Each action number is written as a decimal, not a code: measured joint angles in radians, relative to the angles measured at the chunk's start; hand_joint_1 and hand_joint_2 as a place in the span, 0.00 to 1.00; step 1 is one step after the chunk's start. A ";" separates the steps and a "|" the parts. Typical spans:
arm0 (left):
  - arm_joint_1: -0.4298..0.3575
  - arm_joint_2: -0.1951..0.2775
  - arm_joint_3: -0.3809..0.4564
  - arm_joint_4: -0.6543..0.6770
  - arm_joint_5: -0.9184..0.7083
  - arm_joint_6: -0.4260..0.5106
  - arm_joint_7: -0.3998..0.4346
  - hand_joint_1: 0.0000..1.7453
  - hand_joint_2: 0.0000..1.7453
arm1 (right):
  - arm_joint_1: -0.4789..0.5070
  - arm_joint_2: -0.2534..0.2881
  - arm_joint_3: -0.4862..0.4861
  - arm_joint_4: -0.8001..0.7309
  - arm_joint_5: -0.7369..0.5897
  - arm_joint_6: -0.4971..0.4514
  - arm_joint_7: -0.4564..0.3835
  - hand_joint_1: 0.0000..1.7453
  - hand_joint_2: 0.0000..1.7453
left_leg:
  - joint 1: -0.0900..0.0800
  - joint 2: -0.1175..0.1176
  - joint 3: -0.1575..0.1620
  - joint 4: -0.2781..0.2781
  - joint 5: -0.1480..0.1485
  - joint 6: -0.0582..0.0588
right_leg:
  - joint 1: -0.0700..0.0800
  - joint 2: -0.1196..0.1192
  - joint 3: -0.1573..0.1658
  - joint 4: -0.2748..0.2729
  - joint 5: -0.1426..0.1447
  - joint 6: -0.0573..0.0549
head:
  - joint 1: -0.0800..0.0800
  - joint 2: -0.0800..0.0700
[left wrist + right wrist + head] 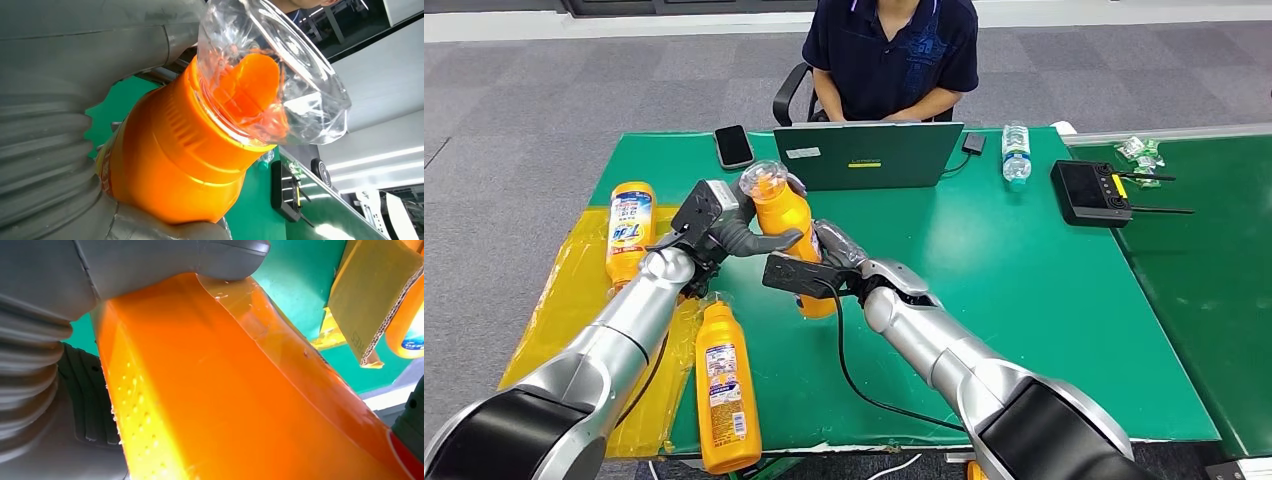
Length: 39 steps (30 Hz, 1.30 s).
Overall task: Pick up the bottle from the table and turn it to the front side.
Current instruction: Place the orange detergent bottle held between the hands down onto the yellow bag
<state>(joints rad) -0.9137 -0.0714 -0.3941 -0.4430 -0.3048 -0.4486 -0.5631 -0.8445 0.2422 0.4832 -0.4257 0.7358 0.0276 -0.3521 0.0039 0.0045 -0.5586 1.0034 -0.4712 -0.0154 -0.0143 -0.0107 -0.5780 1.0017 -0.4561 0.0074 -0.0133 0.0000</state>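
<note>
I've got the orange detergent bottle (792, 232) near upright — clear cap away from me — left hand (724, 232) gripping its neck, right hand (814, 268) its body.

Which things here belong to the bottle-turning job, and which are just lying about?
Job:
- held orange bottle, off the table
- left robot hand, gripping near its clear cap
- right robot hand, holding its lower body

Lying about:
- two orange bottles, one far left, one near the front edge
- laptop
- phone
- water bottle
- black controller
</note>
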 joint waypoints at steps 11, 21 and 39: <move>0.000 0.000 0.000 0.004 0.003 -0.013 0.002 1.00 1.00 | 0.001 0.000 0.002 0.000 -0.001 -0.002 0.001 1.00 1.00 | 0.000 0.000 0.000 0.000 0.000 0.000 | 0.000 0.000 0.000 0.000 0.000 0.000 | 0.000 0.000; 0.012 0.003 0.031 0.010 0.049 -0.043 0.006 1.00 1.00 | 0.002 0.000 0.007 -0.005 -0.022 -0.039 0.007 0.00 0.00 | 0.000 0.000 0.000 0.000 0.000 0.000 | 0.000 0.000 -0.001 0.000 0.000 0.000 | 0.000 0.000; 0.064 0.189 0.119 -0.262 -0.442 0.745 0.070 1.00 1.00 | 0.120 -0.106 -0.084 -0.094 -0.128 -0.162 -0.043 0.00 0.00 | 0.000 0.001 -0.001 0.000 0.000 0.000 | 0.000 0.002 -0.003 0.000 0.000 0.000 | 0.000 0.000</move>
<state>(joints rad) -0.8497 0.1179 -0.2753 -0.7053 -0.7465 0.2967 -0.4927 -0.7242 0.1365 0.3988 -0.5202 0.6083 -0.1348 -0.3948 0.0041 0.0056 -0.5595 1.0033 -0.4711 -0.0158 -0.0140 -0.0086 -0.5809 1.0021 -0.4561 0.0072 -0.0131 0.0000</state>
